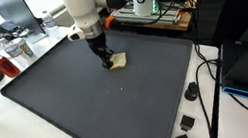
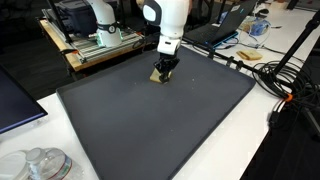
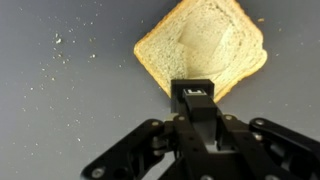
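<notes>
A slice of bread (image 3: 200,45) lies on the dark grey mat (image 1: 99,103), near its far edge; both exterior views show the bread (image 1: 119,63) (image 2: 158,76). My gripper (image 3: 195,92) points straight down at the slice's near corner. Its two fingers are a little apart, and the corner disappears under and between their tips. In both exterior views the gripper (image 1: 107,58) (image 2: 166,70) stands low over the mat at the slice's edge. Crumbs (image 3: 60,70) dot the mat beside the bread.
A red can (image 1: 4,67) and a black item (image 1: 17,48) sit off the mat's left corner. Small black pieces (image 1: 187,122) and cables (image 1: 210,95) lie on the white table. Glassware (image 2: 40,165) stands at a near corner, a wooden rack (image 2: 100,45) behind.
</notes>
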`<state>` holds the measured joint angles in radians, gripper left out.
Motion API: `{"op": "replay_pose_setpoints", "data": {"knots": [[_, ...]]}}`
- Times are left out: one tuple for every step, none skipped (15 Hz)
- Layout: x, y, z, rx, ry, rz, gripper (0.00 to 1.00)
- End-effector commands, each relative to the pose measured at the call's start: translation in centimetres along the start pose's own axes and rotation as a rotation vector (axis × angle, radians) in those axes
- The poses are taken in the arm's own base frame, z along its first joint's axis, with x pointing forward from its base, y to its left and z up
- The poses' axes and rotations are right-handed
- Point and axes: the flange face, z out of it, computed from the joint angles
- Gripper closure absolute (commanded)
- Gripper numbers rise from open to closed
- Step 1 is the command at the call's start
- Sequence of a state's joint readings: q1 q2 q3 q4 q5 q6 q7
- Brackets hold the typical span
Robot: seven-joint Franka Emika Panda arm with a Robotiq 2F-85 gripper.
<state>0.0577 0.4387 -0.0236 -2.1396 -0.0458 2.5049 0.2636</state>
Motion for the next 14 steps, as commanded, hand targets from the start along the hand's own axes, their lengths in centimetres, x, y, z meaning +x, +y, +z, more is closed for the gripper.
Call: {"op": "replay_pose_setpoints", "data": {"knots": [[1.1,-0.8,2.1,0.028,-0.048,-0.029,0.95],[1.1,-0.9,2.5,0.033,-0.051,-0.033,0.95],[1.0,-0.9,3.0,0.040,-0.059,-0.035,0.95],[1.0,-0.9,3.4,0.048,-0.067,-0.038,0.95],[0.9,-0.9,4.1,0.058,-0.076,-0.036,0.95],[0.9,-0.9,4.5,0.070,-0.082,-0.038,0.95],[0.9,-0.8,5.1,0.081,-0.089,-0.036,0.95],[0.9,-0.7,5.5,0.090,-0.096,-0.035,0.95],[1.0,-0.6,5.7,0.092,-0.103,-0.033,0.95],[1.1,-0.6,5.8,0.095,-0.104,-0.032,0.95],[1.3,-0.7,5.8,0.086,-0.107,-0.025,0.95],[1.4,-0.8,5.8,0.071,-0.114,-0.017,0.95],[1.5,-1.0,5.6,0.068,-0.115,-0.017,0.95],[1.5,-1.1,5.2,0.059,-0.113,-0.027,0.95]]}}
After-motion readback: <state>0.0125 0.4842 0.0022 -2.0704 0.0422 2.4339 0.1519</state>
